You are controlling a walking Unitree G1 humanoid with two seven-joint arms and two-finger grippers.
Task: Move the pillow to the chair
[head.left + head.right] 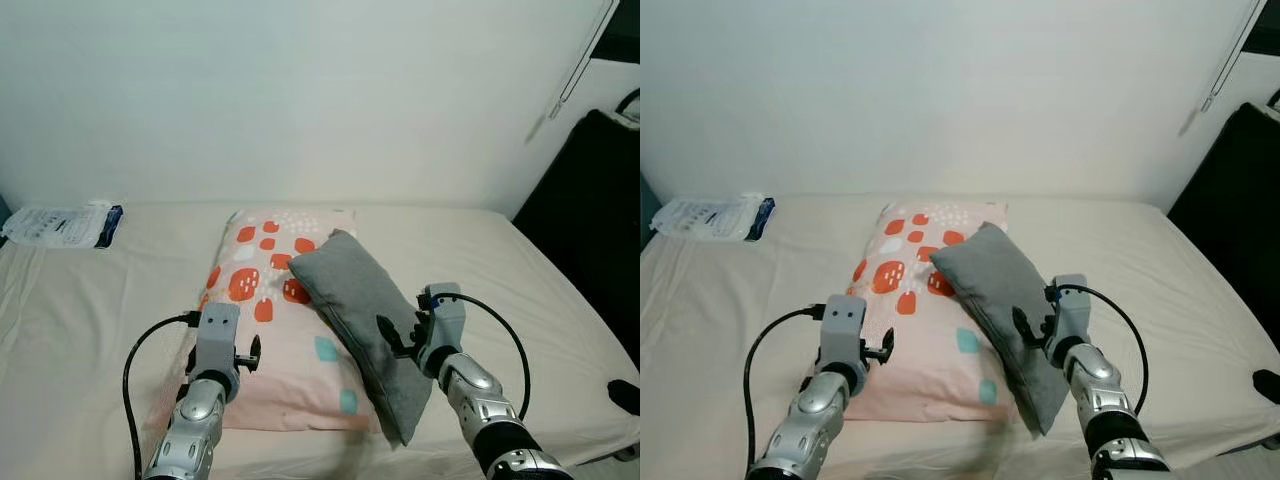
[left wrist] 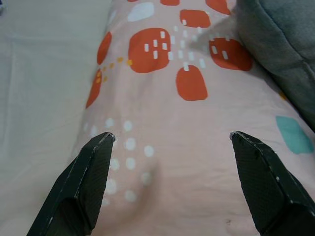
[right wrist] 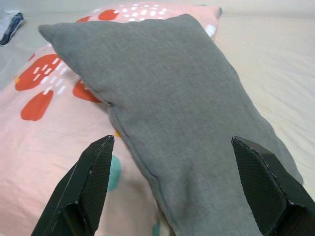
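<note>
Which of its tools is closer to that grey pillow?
The right tool: it hovers open at the grey pillow. The left tool is over the patterned pillow beside it.

Bed [image 1: 80,330]: cream sheet, lightly creased. White plastic packet with blue print [image 1: 60,224] lies at the bed's far left corner, close to the wall [image 1: 300,100], which is plain white along the far edge. Thin white rod [image 1: 580,62] slants across the wall above the far right corner. Small black object [image 1: 625,395] on the bed near its right edge, can't identify.
</note>
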